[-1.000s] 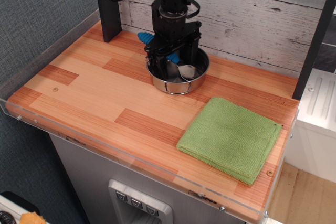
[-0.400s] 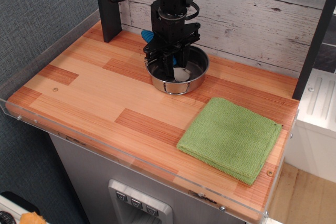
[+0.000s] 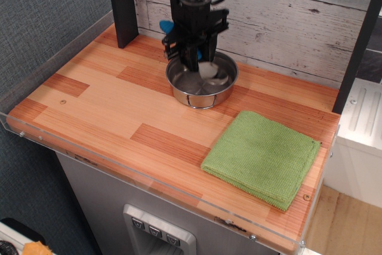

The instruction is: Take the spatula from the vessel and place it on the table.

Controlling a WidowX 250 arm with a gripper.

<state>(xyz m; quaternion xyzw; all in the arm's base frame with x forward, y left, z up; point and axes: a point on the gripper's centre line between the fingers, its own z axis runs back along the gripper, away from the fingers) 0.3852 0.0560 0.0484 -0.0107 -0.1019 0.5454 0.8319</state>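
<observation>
**Lifting the spatula clear of the pot**

The black gripper (image 3: 196, 52) has its jaws closed on the blue-handled, metal-headed spatula (image 3: 206, 68), whose head hangs just above the round steel vessel (image 3: 203, 83). Best to raise straight up until the head clears the rim, then carry it over bare wooden table (image 3: 113, 108), away from the green cloth (image 3: 262, 156).

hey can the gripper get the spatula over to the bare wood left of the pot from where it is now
Probably yes. The gripper looks shut on the spatula, whose head sits about level with the rim of the vessel. The table to its left shows only bare planks; the green cloth lies on the other side.
</observation>
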